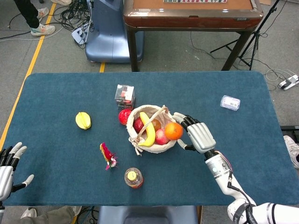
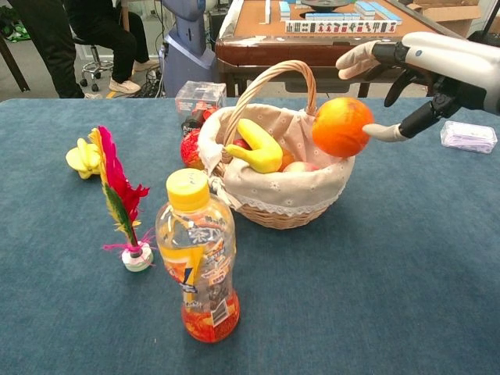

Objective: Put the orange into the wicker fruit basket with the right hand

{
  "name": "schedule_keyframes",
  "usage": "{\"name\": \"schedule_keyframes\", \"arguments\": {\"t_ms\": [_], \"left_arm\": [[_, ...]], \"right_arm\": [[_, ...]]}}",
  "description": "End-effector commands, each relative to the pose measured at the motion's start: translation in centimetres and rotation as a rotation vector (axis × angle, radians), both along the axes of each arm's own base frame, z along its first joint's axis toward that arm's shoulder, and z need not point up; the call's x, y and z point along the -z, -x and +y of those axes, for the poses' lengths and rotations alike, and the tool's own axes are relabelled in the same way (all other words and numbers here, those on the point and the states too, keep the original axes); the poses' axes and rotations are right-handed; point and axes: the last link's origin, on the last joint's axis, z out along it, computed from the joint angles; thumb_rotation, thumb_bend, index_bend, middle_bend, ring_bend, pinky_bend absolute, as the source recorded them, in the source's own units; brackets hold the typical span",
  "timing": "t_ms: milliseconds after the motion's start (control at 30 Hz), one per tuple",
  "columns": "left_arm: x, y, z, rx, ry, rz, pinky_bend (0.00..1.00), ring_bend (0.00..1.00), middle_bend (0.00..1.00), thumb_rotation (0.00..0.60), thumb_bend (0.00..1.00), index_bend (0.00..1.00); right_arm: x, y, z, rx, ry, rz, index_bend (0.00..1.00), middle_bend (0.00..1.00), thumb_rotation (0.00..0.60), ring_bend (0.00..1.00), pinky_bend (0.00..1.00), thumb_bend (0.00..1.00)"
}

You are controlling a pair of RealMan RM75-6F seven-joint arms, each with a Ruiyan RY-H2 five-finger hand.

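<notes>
The orange [image 1: 173,130] [image 2: 342,126] hangs in the air over the right rim of the wicker basket [image 1: 140,112] [image 2: 273,205]. My right hand [image 1: 200,136] [image 2: 437,66] is just to its right with fingers spread. One fingertip [image 2: 373,132] touches the orange's side, while the upper finger [image 2: 355,61] stands clear above it. A banana [image 1: 149,134] [image 2: 258,150] and red fruits lie in the basket. My left hand [image 1: 6,171] is open at the table's near left corner and holds nothing.
A drink bottle [image 1: 133,177] [image 2: 197,258] and a feather shuttlecock [image 1: 107,155] [image 2: 117,191] stand in front of the basket. A yellow starfruit [image 1: 83,120] lies left, with a clear box [image 1: 124,94] and a red fruit [image 1: 124,116] behind. A small packet [image 1: 230,102] lies at the far right.
</notes>
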Motion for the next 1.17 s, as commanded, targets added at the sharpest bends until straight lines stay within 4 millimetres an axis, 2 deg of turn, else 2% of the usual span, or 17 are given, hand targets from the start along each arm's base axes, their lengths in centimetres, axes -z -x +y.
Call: {"name": "schedule_keyframes", "arguments": {"t_ms": [33,267,533,667,867,967,1167], "left_arm": [[0.0,0.1,0.0,-0.002,-0.001,0.0,0.0,0.0,0.02,0.6,0.22,0.14],[-0.1,0.1,-0.1,-0.003,-0.003,-0.003,0.0,0.0,0.02,0.6,0.22,0.14],[-0.4,0.5,0.0,-0.015,-0.008,-0.002,0.0,0.0,0.02,0.6,0.22,0.14],[-0.2,0.5,0.2,-0.011,-0.006,-0.002,0.0,0.0,0.02,0.6,0.22,0.14],[0.1,0.3,0.5,-0.006,0.003,-0.002,0.0,0.0,0.02,0.6,0.22,0.14],[0.3,0.2,0.6,-0.003,0.01,0.0,0.0,0.0,0.02,0.6,0.22,0.14],[0.7,-0.2,1.0,0.009,0.02,-0.002,0.0,0.0,0.02,0.6,0.22,0.14]], "right_arm": [[0.2,0.0,0.0,-0.003,0.0,0.003,0.12,0.12,0.6,0.12,0.34,0.31],[-1.0,1.0,0.8,-0.013,0.035,0.008,0.12,0.12,0.6,0.12,0.34,0.31],[-5.0,6.8,3.7,0.04,0.155,0.181,0.12,0.12,0.6,0.12,0.34,0.31],[-6.9,9.9,5.9,0.105,0.186,0.246,0.12,0.13,0.6,0.12,0.34,0.31],[-9.7,13.8,9.1,0.233,0.247,0.245,0.12,0.13,0.6,0.12,0.34,0.31],[-11.1,15.1,10.5,0.28,0.289,0.235,0.12,0.13,0.6,0.12,0.34,0.31],[-12.8,16.2,12.5,0.304,0.337,0.226,0.12,0.13,0.6,0.12,0.34,0.31]]}}
